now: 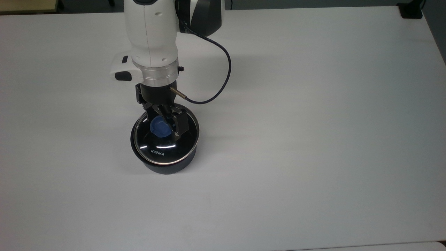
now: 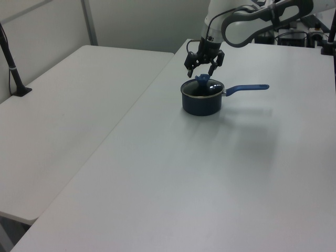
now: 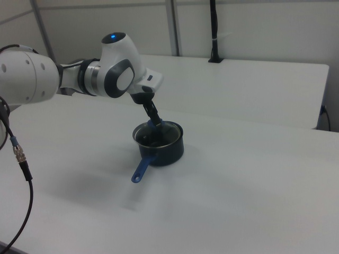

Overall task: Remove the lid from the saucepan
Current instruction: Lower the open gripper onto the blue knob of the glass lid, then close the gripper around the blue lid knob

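The dark saucepan (image 1: 168, 166) stands on the white table (image 1: 313, 139), its blue handle (image 2: 247, 88) pointing toward the left view's right. The clear glass lid (image 1: 163, 144) with its steel rim and "KONKA" lettering sits on the saucepan. My gripper (image 1: 163, 120) hangs open just above the lid's blue knob (image 1: 158, 127), one finger on each side of it and not touching. In the left view the gripper (image 2: 203, 65) is slightly above the knob (image 2: 202, 79). The right view shows the saucepan (image 3: 168, 148) under the gripper (image 3: 153, 119).
The arm's black cable (image 1: 219, 83) loops over the table to the top view's right of the wrist. A black clamp (image 1: 411, 10) sits at the far right corner. A second white table (image 2: 68, 105) adjoins, with a black post (image 2: 11, 60) on it.
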{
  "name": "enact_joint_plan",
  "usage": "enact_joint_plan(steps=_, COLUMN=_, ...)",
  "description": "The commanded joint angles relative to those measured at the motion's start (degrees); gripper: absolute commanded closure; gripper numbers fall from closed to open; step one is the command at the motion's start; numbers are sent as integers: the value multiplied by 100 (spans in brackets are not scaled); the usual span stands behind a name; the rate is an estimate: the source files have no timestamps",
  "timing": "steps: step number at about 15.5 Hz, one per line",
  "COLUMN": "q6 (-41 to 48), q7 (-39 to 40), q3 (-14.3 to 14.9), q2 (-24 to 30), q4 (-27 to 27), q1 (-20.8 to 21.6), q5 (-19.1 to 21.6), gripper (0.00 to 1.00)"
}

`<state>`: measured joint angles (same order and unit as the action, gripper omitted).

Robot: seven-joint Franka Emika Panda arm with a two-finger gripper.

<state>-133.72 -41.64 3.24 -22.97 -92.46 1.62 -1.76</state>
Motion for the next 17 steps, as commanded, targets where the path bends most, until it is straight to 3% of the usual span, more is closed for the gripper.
enact_joint_plan(steps=1, q6=-119, q7=-81, q3=45, q2=21, q4=-158, q1=67, q5=-211, gripper=0)
enact_joint_plan(steps=5, q6=-128, q7=-81, q3=54, q2=-93, q4=-176, q1=128, q5=-465, gripper=0)
enact_joint_plan(steps=6, q6=-128, q7=-81, q3=45, q2=-111, q4=-176, q1=137, q5=-579, gripper=4)
enact_joint_plan(steps=9, q6=-128, q7=-81, q3=45, q2=-129, q4=-159, q1=128, q5=-589, gripper=34)
enact_joint_plan(steps=12, q6=-119, q7=-72, q3=45, q2=-68, q4=-159, q1=85, q5=-554, gripper=47)
enact_joint_plan(steps=17, q6=-23, q7=33, q3=45, q2=239, q4=-194, q1=32, q5=-554, gripper=49)
